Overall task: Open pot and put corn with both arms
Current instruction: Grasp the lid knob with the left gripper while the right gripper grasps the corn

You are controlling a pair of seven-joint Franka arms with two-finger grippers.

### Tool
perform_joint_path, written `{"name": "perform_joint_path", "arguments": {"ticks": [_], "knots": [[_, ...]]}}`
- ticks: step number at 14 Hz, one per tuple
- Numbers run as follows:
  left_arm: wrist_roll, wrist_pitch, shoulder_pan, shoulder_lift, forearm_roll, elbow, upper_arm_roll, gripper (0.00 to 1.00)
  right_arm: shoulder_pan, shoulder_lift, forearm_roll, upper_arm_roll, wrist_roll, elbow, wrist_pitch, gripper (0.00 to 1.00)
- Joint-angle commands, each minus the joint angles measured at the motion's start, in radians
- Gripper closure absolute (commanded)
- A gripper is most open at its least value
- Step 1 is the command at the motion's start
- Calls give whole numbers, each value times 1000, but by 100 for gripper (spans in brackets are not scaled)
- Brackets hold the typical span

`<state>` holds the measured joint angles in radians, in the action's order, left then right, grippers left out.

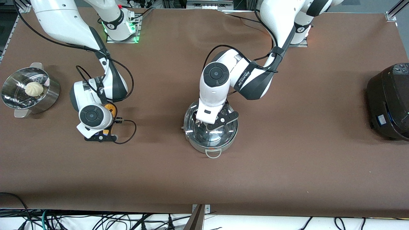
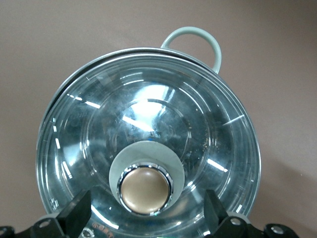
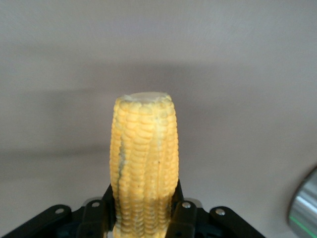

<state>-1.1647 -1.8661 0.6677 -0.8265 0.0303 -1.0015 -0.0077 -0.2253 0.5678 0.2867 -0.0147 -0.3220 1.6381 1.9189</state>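
The steel pot (image 1: 198, 145) stands mid-table with its glass lid (image 1: 223, 134) on. My left gripper (image 1: 209, 125) is right above the lid. In the left wrist view it (image 2: 144, 217) is open, with one finger (image 2: 74, 216) on each side of the metal knob (image 2: 144, 190), apart from it. The pot's loop handle (image 2: 198, 37) shows past the lid (image 2: 148, 119). My right gripper (image 1: 110, 112) is over the table between the steamer and the pot. It (image 3: 142, 214) is shut on the yellow corn (image 3: 143, 158), which sticks out from the fingers; an orange bit of the corn (image 1: 110, 108) shows in the front view.
A perforated steel steamer (image 1: 48, 95) holding a white bun (image 1: 34, 88) stands at the right arm's end of the table. A black round cooker (image 1: 391, 102) stands at the left arm's end. A shiny steel edge (image 3: 304, 210) shows in the right wrist view.
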Motion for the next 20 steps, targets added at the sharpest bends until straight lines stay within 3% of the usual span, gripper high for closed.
{"name": "perform_joint_path", "arguments": {"ticks": [1, 2, 6, 7, 14, 17, 20], "knots": [[0, 7, 7, -22, -43, 31, 8, 0, 10, -31, 6, 5, 101, -81, -118, 100], [0, 7, 6, -26, -43, 29, 8, 0, 12, -48, -4, 2, 156, -101, -161, 100], [-3, 5, 1, -33, -41, 29, 5, 10, 12, -127, -228, -4, 187, -168, -326, 100], [-1, 5, 1, -33, -40, 29, 5, 17, 12, -146, -266, -2, 187, -178, -362, 100], [23, 7, -2, -29, -44, 27, 5, 99, 4, -169, -437, 10, 182, -228, -402, 100], [34, 22, -2, -22, -38, 29, 5, 100, 1, -157, -466, 10, 173, -257, -400, 100], [45, 111, -25, 52, -24, 34, 3, 100, -3, -149, -471, 12, 170, -264, -394, 100]]}}
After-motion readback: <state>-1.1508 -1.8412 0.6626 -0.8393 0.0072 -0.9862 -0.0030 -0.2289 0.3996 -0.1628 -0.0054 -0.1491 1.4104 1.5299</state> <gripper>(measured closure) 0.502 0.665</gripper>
